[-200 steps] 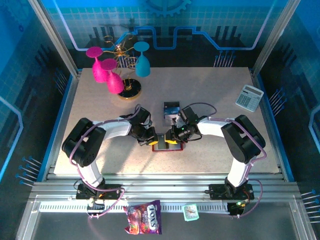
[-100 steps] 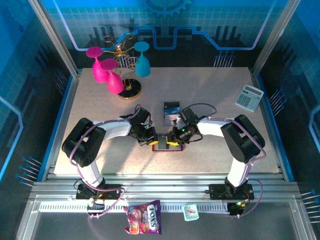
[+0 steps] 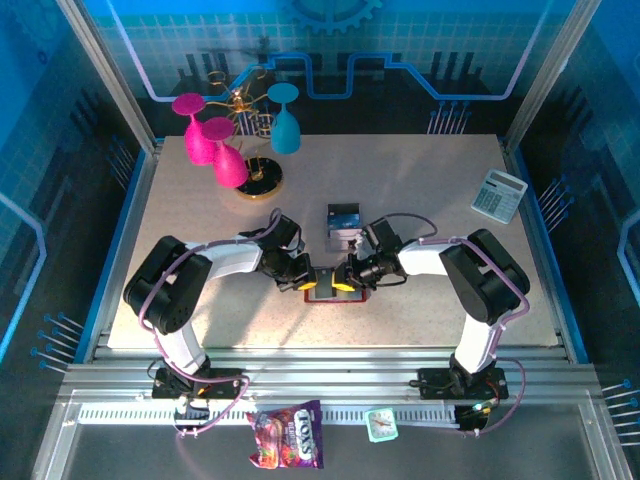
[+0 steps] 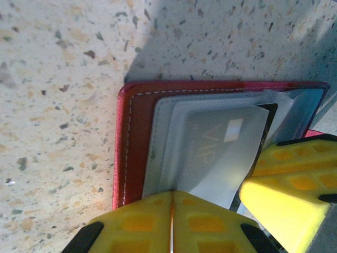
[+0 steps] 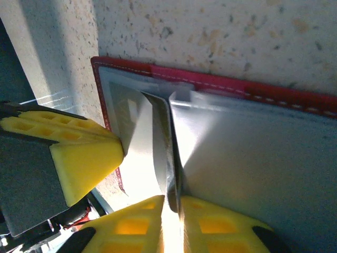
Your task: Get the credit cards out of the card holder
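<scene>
The red card holder [image 3: 335,299] lies open on the table between both grippers, its grey pockets facing up [image 4: 139,137] [image 5: 226,84]. A greyish credit card [image 4: 221,153] marked VIP sticks partway out of a pocket at a slant. My left gripper [image 3: 312,283] [image 4: 172,196] is shut, its tips resting on the grey pocket edge. My right gripper [image 3: 346,280] [image 5: 176,203] is closing on the raised edge of that card [image 5: 150,153]. A dark blue card with a whitish one under it [image 3: 343,218] lies on the table just behind the grippers.
A grey-white calculator [image 3: 498,194] sits at the right edge of the table. A gold rack with pink and blue goblets [image 3: 245,150] stands at the back left. A candy bag [image 3: 287,436] and a small packet [image 3: 381,424] lie on the front rail.
The right gripper's jaws have narrowed around the card and its wrist has dropped lower toward the holder. The left gripper has stayed shut in place.
</scene>
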